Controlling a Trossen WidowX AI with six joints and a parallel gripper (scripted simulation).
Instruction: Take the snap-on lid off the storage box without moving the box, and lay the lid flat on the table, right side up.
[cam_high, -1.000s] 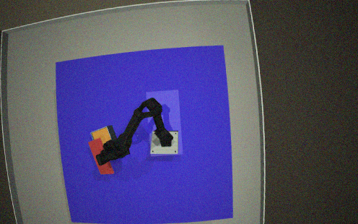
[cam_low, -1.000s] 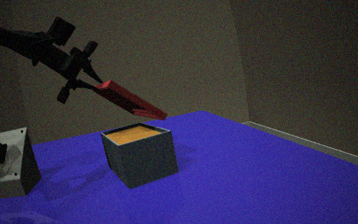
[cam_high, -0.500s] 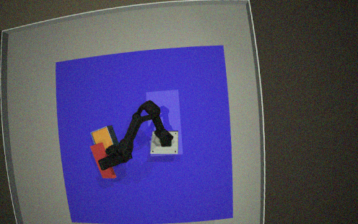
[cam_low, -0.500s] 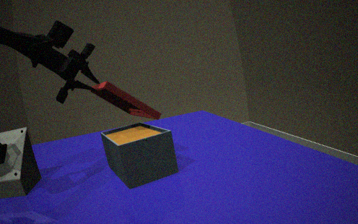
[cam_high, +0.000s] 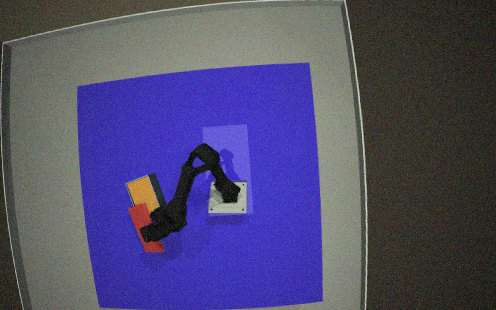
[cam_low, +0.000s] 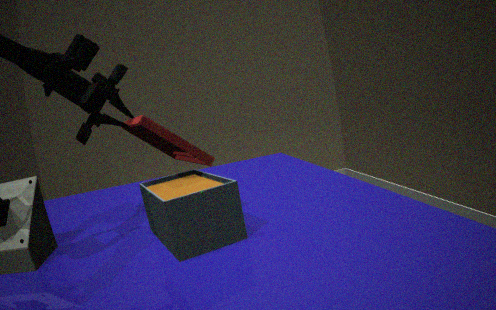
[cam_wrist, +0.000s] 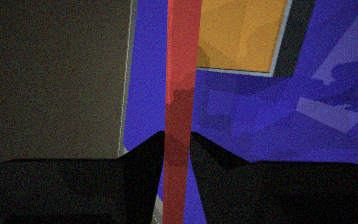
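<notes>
The red lid (cam_high: 139, 212) (cam_low: 172, 139) (cam_wrist: 184, 45) is off the box and in the air. It is steeply tilted, with its held edge higher and its far edge lower in the exterior view. My gripper (cam_low: 131, 120) (cam_wrist: 177, 137) is shut on one edge of the lid; the wrist view shows the lid edge-on between the fingertips. The dark grey storage box (cam_high: 159, 189) (cam_low: 210, 225) (cam_wrist: 301, 35) stands upright and open, with orange showing inside. The lid is above the box's height and covers part of it in the top view.
The arm's pale base block (cam_high: 215, 207) (cam_low: 40, 245) stands to the right of the box in the top view. A lighter patch (cam_high: 235, 135) lies on the blue surface (cam_high: 275, 150) (cam_low: 340, 240). A grey border (cam_high: 330, 40) with a raised edge surrounds the blue.
</notes>
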